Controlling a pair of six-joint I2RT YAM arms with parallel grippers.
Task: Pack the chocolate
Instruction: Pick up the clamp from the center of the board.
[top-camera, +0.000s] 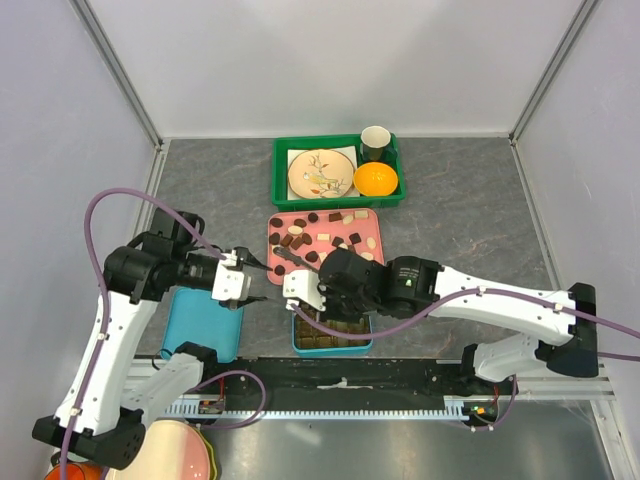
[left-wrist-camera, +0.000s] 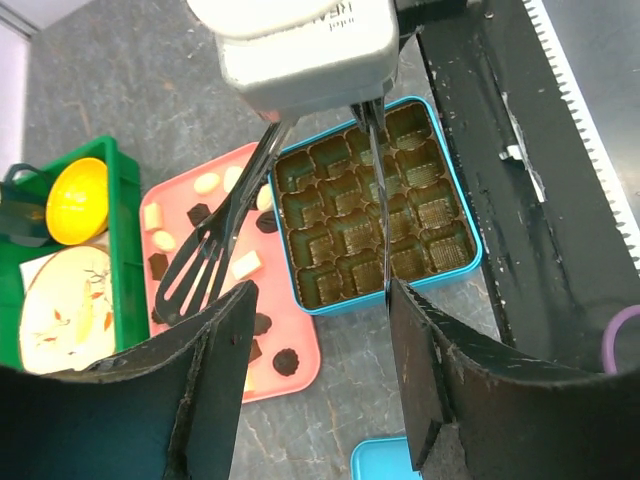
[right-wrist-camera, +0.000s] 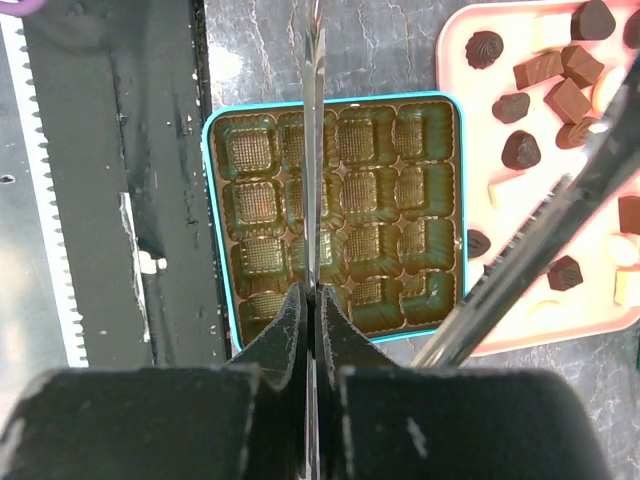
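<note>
The chocolate (top-camera: 320, 235) lies as many small dark, brown and cream pieces on a pink tray (top-camera: 372, 217). A blue box (top-camera: 297, 345) with an empty gold insert stands just in front of it. My right gripper (top-camera: 300, 290) is above the box's left end, shut on one thin arm of metal tongs (right-wrist-camera: 314, 150). The tongs' other arm ends in a slotted head (left-wrist-camera: 195, 270) over the tray. My left gripper (left-wrist-camera: 320, 290) is open and empty, above bare table left of the box. The chocolate also shows in the right wrist view (right-wrist-camera: 520, 150).
A blue lid (top-camera: 200, 325) lies at front left under the left arm. A green crate (top-camera: 283, 175) at the back holds a plate (top-camera: 320, 173), an orange (top-camera: 376, 179) and a dark cup (top-camera: 375, 142). A black rail (top-camera: 400, 372) runs along the front edge.
</note>
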